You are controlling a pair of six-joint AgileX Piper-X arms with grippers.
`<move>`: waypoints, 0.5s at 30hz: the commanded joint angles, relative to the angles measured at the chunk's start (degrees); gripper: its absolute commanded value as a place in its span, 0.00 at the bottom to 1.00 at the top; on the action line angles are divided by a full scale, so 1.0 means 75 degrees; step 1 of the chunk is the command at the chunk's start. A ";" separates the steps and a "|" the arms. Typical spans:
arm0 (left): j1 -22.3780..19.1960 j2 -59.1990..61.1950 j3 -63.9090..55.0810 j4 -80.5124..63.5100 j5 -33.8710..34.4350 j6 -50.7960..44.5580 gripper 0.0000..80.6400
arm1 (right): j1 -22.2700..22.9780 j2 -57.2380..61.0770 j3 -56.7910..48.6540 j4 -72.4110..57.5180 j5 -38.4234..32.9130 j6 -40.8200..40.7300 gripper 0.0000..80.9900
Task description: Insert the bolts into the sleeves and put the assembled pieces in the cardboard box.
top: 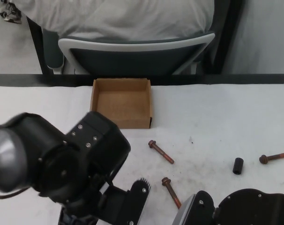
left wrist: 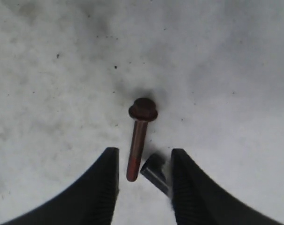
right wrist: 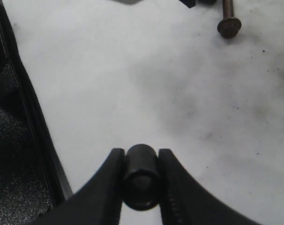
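Observation:
In the left wrist view my left gripper [left wrist: 144, 164] is open low over the white bench. A rusty bolt [left wrist: 139, 136] lies with its shaft end between the fingers [left wrist: 102, 187], head pointing away. A small dark piece [left wrist: 153, 171] lies on the bench below the other finger; I cannot tell what it is. My right gripper [right wrist: 141, 159] is shut on a black sleeve [right wrist: 141, 176]. The high view has the cardboard box [top: 97, 101] standing open at the back, a loose black sleeve [top: 238, 166], and three bolts [top: 160, 152] [top: 171, 191] [top: 274, 157] on the bench.
The left arm's bulky body [top: 62, 159] covers the near left of the bench. The right arm's body [top: 254, 206] sits at the near right edge. A chair [top: 132, 51] stands behind the bench. The bolt [right wrist: 228, 18] under the left gripper lies farther off in the right wrist view.

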 commanded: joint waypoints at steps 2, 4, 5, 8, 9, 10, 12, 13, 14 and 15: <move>-0.0043 0.0199 -0.0081 -0.0074 -0.0079 0.0056 0.43 | -0.0027 -0.0099 -0.0087 -0.0038 -0.0034 -0.0033 0.00; -0.0043 0.0347 -0.0081 -0.0177 -0.0079 0.0056 0.43 | -0.0027 -0.0099 -0.0087 -0.0038 -0.0034 -0.0033 0.00; -0.0024 0.0410 -0.0081 -0.0270 -0.0108 0.0080 0.43 | -0.0027 -0.0099 -0.0087 -0.0038 -0.0034 -0.0033 0.00; -0.0020 0.0559 -0.0081 -0.0523 -0.0127 0.0254 0.43 | -0.0027 -0.0099 -0.0087 -0.0038 -0.0034 -0.0033 0.00; -0.0020 0.0601 -0.0081 -0.0627 -0.0127 0.0297 0.43 | -0.0027 -0.0099 -0.0087 -0.0038 -0.0034 -0.0033 0.00; -0.0020 0.0650 -0.0081 -0.0742 -0.0149 0.0305 0.43 | -0.0027 -0.0099 -0.0087 -0.0038 -0.0034 -0.0033 0.00; 0.0046 0.0747 -0.0081 -0.0940 -0.0247 0.0362 0.43 | -0.0027 -0.0099 -0.0087 0.0007 -0.0034 -0.0040 0.00; 0.0084 0.0782 -0.0081 -0.1014 -0.0267 0.0378 0.43 | -0.0027 -0.0099 -0.0087 0.0038 -0.0034 -0.0040 0.00; 0.0140 0.0839 -0.0081 -0.1031 -0.0266 0.0386 0.43 | -0.0027 -0.0099 -0.0087 0.0086 -0.0034 -0.0040 0.00; 0.0199 0.0873 -0.0081 -0.1041 -0.0266 0.0385 0.42 | -0.0027 -0.0099 -0.0087 0.0123 -0.0034 -0.0040 0.00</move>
